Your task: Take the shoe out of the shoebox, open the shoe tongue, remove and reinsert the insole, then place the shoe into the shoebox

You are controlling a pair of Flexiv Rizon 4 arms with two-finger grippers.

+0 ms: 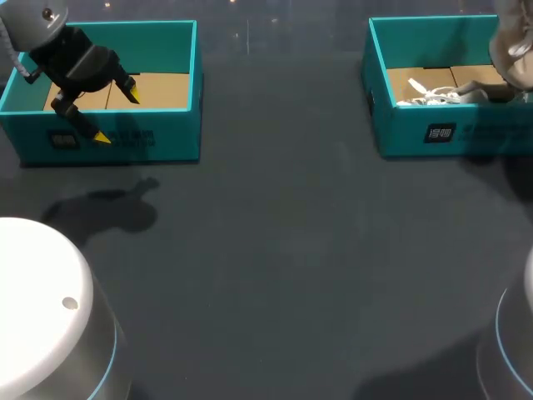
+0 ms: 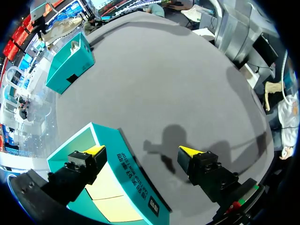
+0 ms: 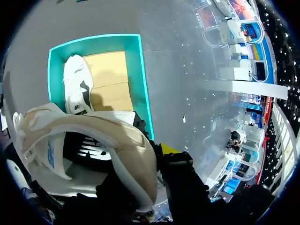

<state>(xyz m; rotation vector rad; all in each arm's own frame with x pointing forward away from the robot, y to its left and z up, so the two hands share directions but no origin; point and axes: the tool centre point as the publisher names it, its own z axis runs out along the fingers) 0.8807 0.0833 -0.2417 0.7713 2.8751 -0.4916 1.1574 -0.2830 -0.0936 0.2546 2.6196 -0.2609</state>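
Left gripper (image 1: 117, 117) (image 2: 142, 151) hangs over the front wall of the left shoebox (image 1: 125, 143) (image 2: 136, 183), fingers spread wide, nothing between the pads; in the left wrist view one yellow tip sits over the box's bare cardboard floor (image 1: 158, 87), the other out over the table (image 1: 275, 250), the teal wall running between them; whether either tip touches the wall I cannot tell; the gripper's shadow falls on the table just ahead of the box. Right shoebox (image 1: 416, 137) (image 3: 145, 93) stands well apart at the far right of the table; a white shoe (image 1: 437, 93) (image 3: 75, 84) lies inside it along one wall, laces loose, cardboard floor showing beside it. Right gripper (image 3: 150, 154) is up above that box, pinching a cream shoe (image 1: 510, 50) (image 3: 117, 140); the shoe is clear of the box and fills the space ahead of my fingers, its opening turned toward the camera; only one yellow tip shows, pressed against the shoe's side, the other is hidden behind the upper. In the head view the cream shoe hangs over the right box's far corner, at the frame's edge.
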